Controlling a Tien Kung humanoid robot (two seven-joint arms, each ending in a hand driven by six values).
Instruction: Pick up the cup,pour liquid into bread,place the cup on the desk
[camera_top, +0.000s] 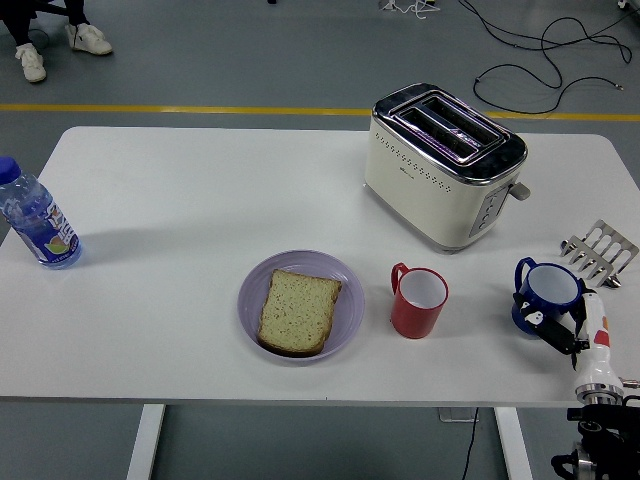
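Note:
A blue cup (546, 293) with a white inside stands upright near the table's right edge. My right hand (553, 328) comes in from the lower right corner, its black fingers curled round the cup's near side. Whether the cup's base touches the table I cannot tell. A red cup (418, 300) stands upright left of it. A slice of bread (298, 311) lies flat on a purple plate (251, 287) at the table's front middle. The left hand is out of view.
A cream toaster (444, 166) stands behind the red cup. A small metal rack (600, 249) lies at the right edge, just behind the blue cup. A water bottle (36, 219) stands at the far left. A person's shoes (33, 52) show on the floor beyond.

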